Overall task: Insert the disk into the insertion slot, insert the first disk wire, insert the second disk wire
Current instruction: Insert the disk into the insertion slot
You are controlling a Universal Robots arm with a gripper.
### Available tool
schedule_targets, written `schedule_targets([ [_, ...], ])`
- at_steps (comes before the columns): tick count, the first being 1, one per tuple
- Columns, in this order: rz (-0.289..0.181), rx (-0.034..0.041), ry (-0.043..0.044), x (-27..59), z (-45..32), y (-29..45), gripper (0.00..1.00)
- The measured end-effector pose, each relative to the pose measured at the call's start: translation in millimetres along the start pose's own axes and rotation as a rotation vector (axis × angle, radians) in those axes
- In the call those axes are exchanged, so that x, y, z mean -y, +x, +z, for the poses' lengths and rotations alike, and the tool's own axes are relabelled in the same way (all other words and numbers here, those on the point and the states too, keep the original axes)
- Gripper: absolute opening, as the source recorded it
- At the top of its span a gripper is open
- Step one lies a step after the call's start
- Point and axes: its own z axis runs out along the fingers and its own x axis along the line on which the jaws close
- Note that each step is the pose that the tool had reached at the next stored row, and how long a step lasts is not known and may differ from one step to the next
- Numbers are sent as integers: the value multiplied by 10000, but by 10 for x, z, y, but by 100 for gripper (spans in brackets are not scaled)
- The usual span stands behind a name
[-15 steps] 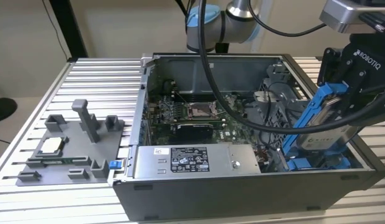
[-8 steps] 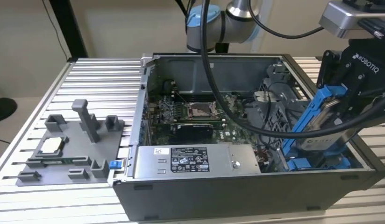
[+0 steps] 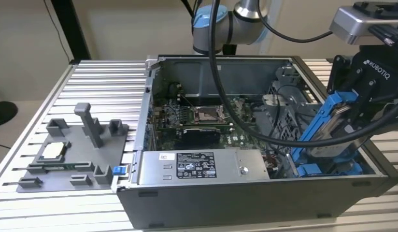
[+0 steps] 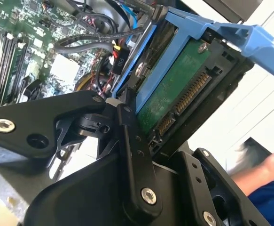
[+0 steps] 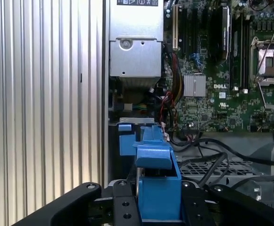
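Your disk (image 3: 319, 129) stands steeply tilted at the right of the exterior view, clipped in its bright blue carrier. In the second wrist view, the disk (image 4: 174, 89) shows its green board and connector. Its lower end reaches the blue-tabbed insertion slot (image 3: 313, 170), lower right.

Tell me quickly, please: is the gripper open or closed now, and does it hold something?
Gripper: closed on the disk, which it holds tilted at one end of the open computer case.
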Motion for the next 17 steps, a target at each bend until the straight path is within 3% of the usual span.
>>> schedule_targets([
  [5,1,-4,-16,4,69,2,0],
  [9,-1,0,-70,7,78,1,0],
  [17,10,-5,-490,25,-38,0,0],
])
